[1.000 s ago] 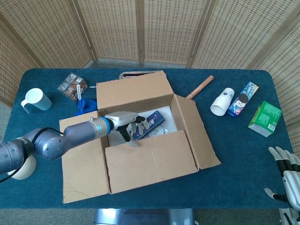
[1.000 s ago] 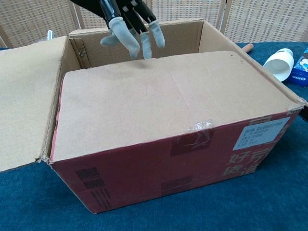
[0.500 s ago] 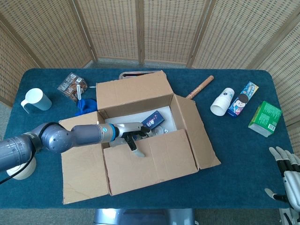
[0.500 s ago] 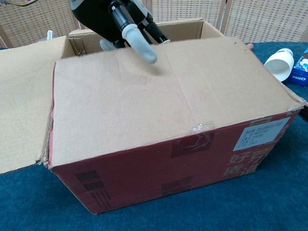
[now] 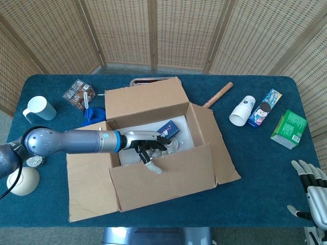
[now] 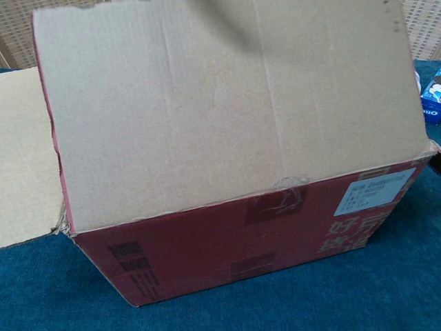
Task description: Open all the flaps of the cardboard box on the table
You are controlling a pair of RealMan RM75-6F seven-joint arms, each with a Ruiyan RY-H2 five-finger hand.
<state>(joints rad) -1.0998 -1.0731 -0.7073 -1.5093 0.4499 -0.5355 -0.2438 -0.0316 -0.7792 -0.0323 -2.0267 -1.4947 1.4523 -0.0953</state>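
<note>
The brown cardboard box with a red front sits in the middle of the dark blue table. Its long side runs left to right, and its open top faces up. The front flap is partly raised, slanting over the opening, nearest the robot. Just behind it, the left hand reaches into the box with bent fingers touching the flap's inside face; it seems to grip the edge and lift. The other three flaps are folded out. I think this is the last flap, and next it needs a push forward and down. The right hand hovers above the table's near right corner, fingers apart, holding nothing.
</note>
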